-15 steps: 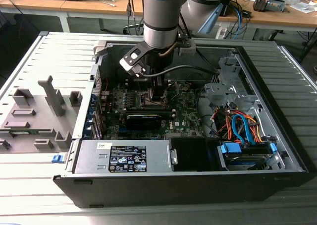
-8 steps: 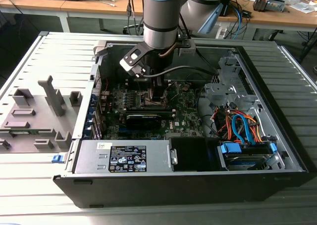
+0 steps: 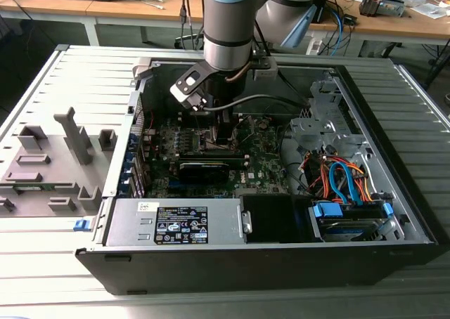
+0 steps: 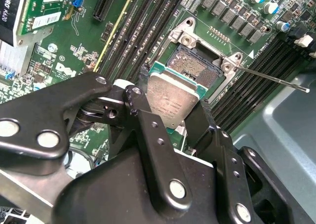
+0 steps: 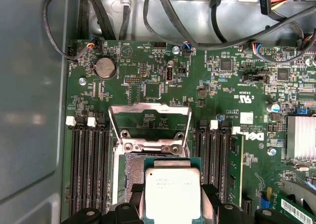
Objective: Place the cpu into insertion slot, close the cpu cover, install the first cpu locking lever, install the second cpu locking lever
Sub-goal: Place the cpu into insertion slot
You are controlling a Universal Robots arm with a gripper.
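My gripper (image 4: 171,104) is shut on the cpu (image 4: 170,93), a flat square chip with a dull silver top, its black fingers (image 4: 142,86) pressing on two opposite edges. The cpu (image 5: 173,192) hangs tilted just above the insertion slot (image 4: 195,66), whose dark pin field is partly uncovered beside it (image 5: 132,167). The cpu cover (image 5: 148,106), a silvery frame, stands swung open beyond the slot. A thin metal locking lever (image 4: 271,77) sticks out free from the slot's corner. In the exterior view the gripper (image 3: 223,133) reaches down into the open computer case over the green motherboard (image 3: 264,154).
Black memory slots (image 5: 89,165) flank the socket on both sides. A black expansion card (image 3: 204,168) lies near the gripper, and a silver heatsink (image 5: 301,137) sits to one side. Cables (image 5: 163,12) run along the board's edge. Power supply (image 3: 176,224) and drive bay wiring (image 3: 344,182) fill the case front.
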